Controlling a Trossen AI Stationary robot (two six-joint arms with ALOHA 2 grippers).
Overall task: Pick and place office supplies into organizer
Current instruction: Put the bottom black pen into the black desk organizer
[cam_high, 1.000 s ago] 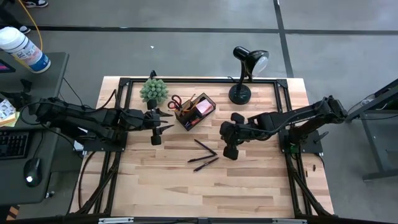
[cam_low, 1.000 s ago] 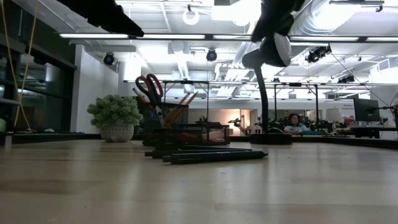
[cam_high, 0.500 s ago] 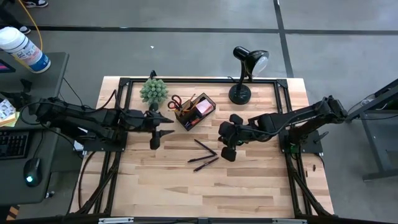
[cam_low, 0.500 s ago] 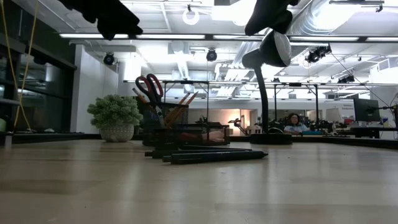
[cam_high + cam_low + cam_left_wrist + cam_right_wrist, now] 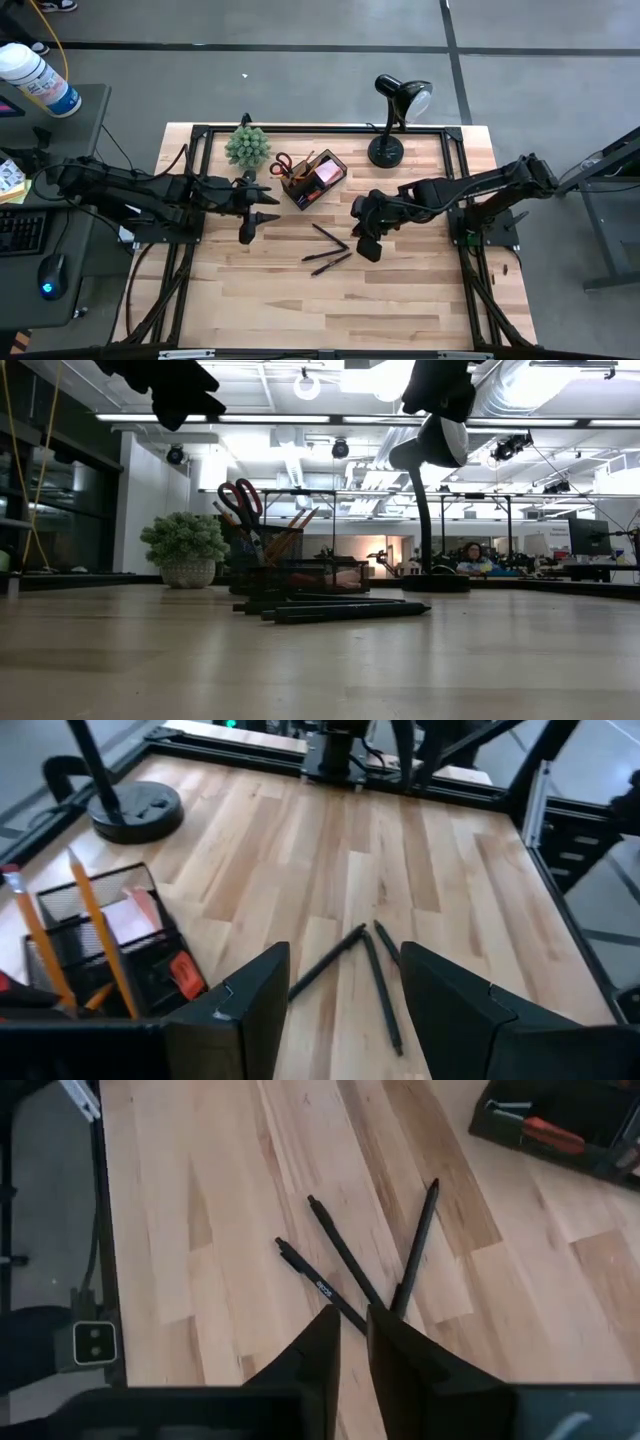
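- The wooden table (image 5: 400, 290) is made of light planks and has a black metal frame along its edges.
- Three black pens (image 5: 330, 248) lie loose near the middle of the table, close together and crossing.
- The black mesh organizer (image 5: 314, 179) stands farther back, left of centre.
- A small green plant (image 5: 247, 146) stands just left of the organizer.
- The black desk lamp (image 5: 387, 150) stands on its round base at the far side, right of the organizer.

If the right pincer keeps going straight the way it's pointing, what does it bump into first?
Probably the black pens lying loose on the table. The right pincer, nearly shut, points down at them, though its height is unclear.
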